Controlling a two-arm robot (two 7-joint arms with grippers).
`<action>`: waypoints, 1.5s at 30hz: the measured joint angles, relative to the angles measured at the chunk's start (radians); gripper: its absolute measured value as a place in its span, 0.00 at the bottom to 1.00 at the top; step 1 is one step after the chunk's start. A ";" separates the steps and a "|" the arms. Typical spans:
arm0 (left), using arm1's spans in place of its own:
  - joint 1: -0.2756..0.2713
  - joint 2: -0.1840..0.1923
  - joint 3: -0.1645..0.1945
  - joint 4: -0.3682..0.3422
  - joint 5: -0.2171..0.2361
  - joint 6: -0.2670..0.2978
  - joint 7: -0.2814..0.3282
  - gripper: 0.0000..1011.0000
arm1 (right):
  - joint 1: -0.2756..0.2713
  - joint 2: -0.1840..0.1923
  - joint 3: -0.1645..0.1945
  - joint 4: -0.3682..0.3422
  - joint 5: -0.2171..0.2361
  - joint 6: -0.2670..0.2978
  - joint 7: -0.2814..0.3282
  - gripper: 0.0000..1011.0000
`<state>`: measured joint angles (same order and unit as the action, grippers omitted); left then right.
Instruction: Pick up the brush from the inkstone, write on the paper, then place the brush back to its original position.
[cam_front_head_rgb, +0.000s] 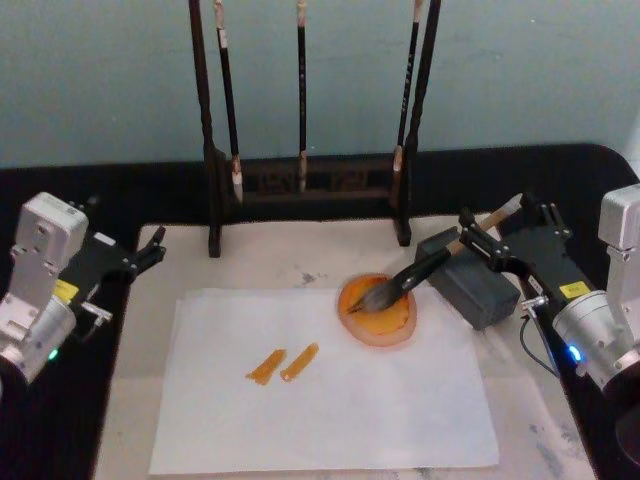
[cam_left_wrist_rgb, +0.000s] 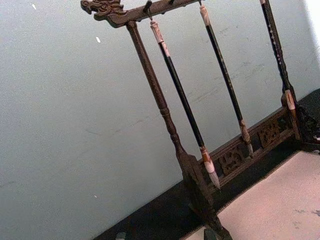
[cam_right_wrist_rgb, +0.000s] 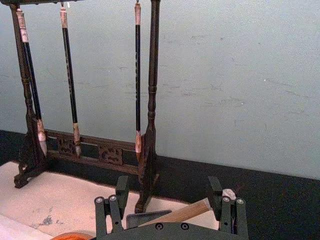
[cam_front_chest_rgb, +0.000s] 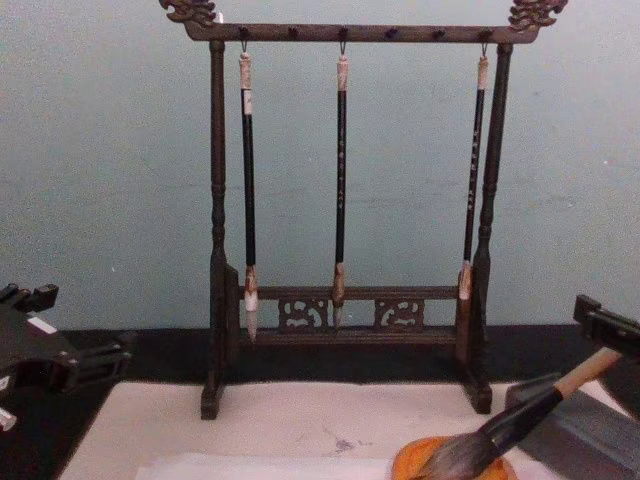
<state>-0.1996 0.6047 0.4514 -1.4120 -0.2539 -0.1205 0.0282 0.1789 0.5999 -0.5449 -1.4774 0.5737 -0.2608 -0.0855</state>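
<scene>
Your right gripper (cam_front_head_rgb: 497, 232) sits with its fingers spread wide on both sides of the brush (cam_front_head_rgb: 425, 268) handle, not squeezing it. The brush leans on the grey inkstone (cam_front_head_rgb: 472, 282), its bristles in the orange dish (cam_front_head_rgb: 378, 312). Two orange strokes (cam_front_head_rgb: 283, 364) mark the paper (cam_front_head_rgb: 330, 410). Your left gripper (cam_front_head_rgb: 150, 250) waits at the mat's left edge, its fingers wide open.

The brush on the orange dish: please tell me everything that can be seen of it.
The brush is large, with a thick grey-white tuft, a black ferrule and a tan wooden handle. It lies tilted: the tuft rests in the orange dish, the shaft leans over the grey block, and the handle end points up to the robot's right. The right claw has its open fingers on either side of the handle. Two orange strokes mark the paper.
</scene>
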 joint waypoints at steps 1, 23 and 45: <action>0.000 0.000 0.000 0.000 0.000 0.000 0.000 1.00 | 0.000 0.000 0.000 0.000 0.000 0.000 0.000 0.99; 0.000 0.000 0.000 0.000 0.000 0.000 0.000 1.00 | 0.000 0.000 0.000 0.000 0.001 0.000 0.000 0.99; 0.000 0.000 0.000 0.000 0.000 0.000 0.000 1.00 | 0.000 0.000 0.000 0.000 0.001 0.000 0.000 0.99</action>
<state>-0.1995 0.6047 0.4514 -1.4120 -0.2539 -0.1206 0.0283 0.1790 0.5999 -0.5449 -1.4773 0.5743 -0.2606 -0.0856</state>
